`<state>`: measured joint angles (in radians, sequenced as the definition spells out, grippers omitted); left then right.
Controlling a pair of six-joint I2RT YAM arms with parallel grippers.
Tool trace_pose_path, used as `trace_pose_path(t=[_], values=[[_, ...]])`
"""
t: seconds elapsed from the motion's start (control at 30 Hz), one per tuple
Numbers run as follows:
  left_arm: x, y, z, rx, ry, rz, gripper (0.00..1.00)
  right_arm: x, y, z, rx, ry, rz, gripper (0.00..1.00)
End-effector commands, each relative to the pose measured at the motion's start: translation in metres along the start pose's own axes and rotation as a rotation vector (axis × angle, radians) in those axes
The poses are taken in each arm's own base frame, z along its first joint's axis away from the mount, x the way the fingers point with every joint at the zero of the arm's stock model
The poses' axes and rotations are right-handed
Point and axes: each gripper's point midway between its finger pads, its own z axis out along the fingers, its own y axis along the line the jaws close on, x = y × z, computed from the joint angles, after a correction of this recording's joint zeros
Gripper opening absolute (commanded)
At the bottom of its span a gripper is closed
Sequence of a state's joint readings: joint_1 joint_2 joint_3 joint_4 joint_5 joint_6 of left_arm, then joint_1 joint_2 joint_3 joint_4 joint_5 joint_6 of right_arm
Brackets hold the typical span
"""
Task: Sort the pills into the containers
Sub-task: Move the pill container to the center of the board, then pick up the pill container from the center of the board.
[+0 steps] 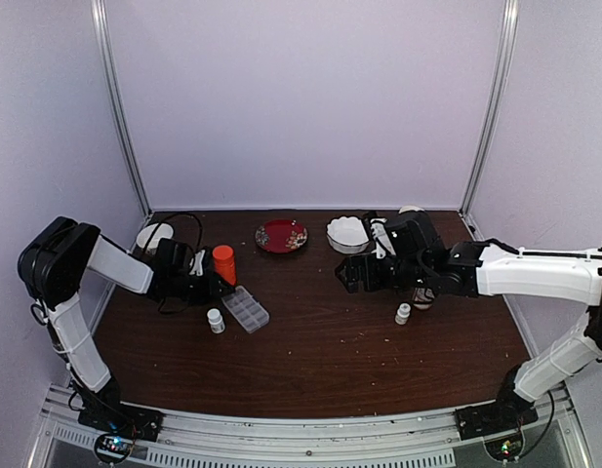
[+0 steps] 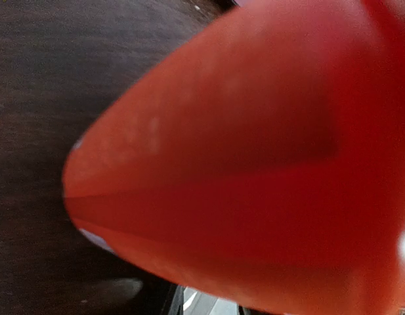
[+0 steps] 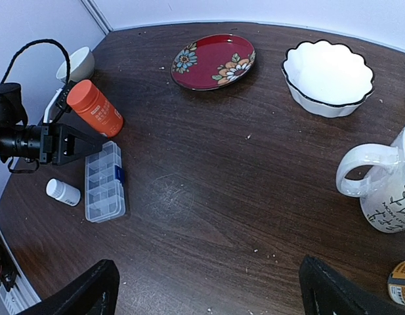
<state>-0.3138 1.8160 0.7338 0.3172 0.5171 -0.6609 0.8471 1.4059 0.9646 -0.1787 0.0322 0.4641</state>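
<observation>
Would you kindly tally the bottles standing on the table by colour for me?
Orange bottle: 1
Small white bottles: 2
Total: 3

The pill organizer (image 1: 246,309) lies just right of a small bottle (image 1: 216,320), with a tall bottle (image 1: 223,263) behind it.
</observation>
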Motion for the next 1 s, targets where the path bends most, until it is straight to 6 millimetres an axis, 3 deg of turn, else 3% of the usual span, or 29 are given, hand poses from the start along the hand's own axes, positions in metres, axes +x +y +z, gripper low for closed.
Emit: trace_pose_path(t=[0.0,0.27,0.5,0.77,0.97], values=[[0.023,-0.032,0.021,0.073,0.053,0.038,0.29,-0.005,0.015,0.005,-0.049,-0.007,0.019,1.00],[0.059,-0.089,0.047,0.171,0.090,0.072,0.28,0.015,0.031,0.021,-0.030,0.068,-0.036,1.00],[0.057,-0.096,0.047,0.163,0.046,0.081,0.28,0.037,0.050,0.034,-0.033,0.133,-0.058,1.00],[0.033,-0.100,0.014,0.034,-0.025,0.215,0.37,0.067,0.078,0.052,-0.039,0.221,-0.066,1.00],[-0.005,-0.111,-0.030,-0.112,-0.127,0.385,0.50,0.086,0.093,0.069,-0.024,0.299,-0.048,1.00]])
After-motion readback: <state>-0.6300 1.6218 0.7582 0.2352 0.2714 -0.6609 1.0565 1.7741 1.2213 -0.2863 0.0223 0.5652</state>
